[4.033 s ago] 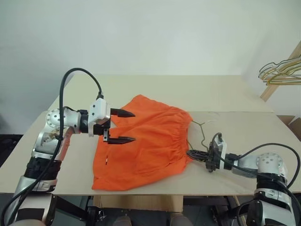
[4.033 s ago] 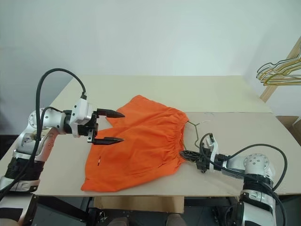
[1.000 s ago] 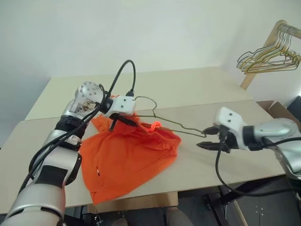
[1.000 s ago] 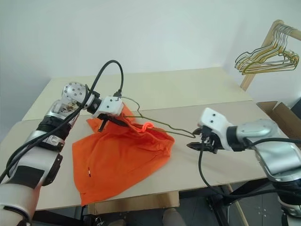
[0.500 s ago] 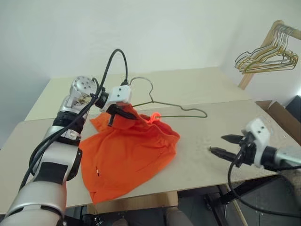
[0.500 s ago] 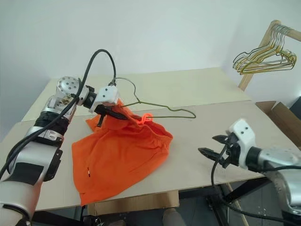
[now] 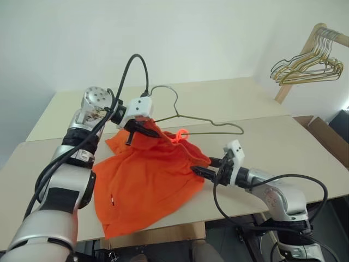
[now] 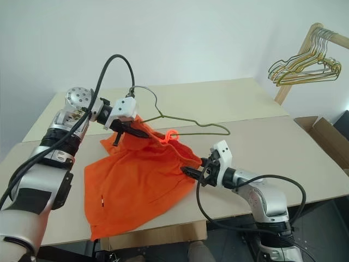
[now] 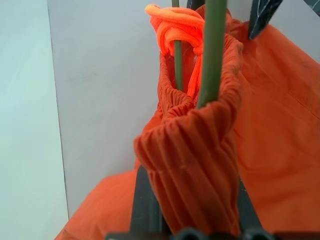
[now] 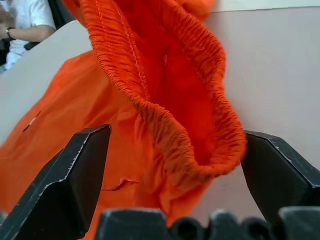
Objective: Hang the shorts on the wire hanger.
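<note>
The orange shorts (image 7: 147,177) lie spread on the table, with the waistband's left end lifted. My left gripper (image 7: 144,130) is shut on that bunched waistband (image 9: 195,165) together with the wire hanger (image 7: 210,124). The hanger's thin green wire (image 9: 212,50) runs through the fabric beside the orange loop (image 9: 175,22), and its hook (image 7: 166,91) stands up behind. My right gripper (image 7: 205,166) is open at the waistband's right end. Its fingers (image 10: 75,175) stand on either side of the gathered waistband opening (image 10: 165,135) without closing on it.
A bunch of wire hangers (image 7: 308,60) hangs on a wooden rail at the far right. A cardboard box (image 7: 327,136) sits beside the table's right edge. Bare table (image 7: 262,103) lies behind and right of the shorts. A person in a white shirt (image 10: 22,17) sits off to the left.
My right gripper let go of the hanger's right end, swung out to the right, then came back left and low to the waistband's right end. The left gripper kept its hold.
</note>
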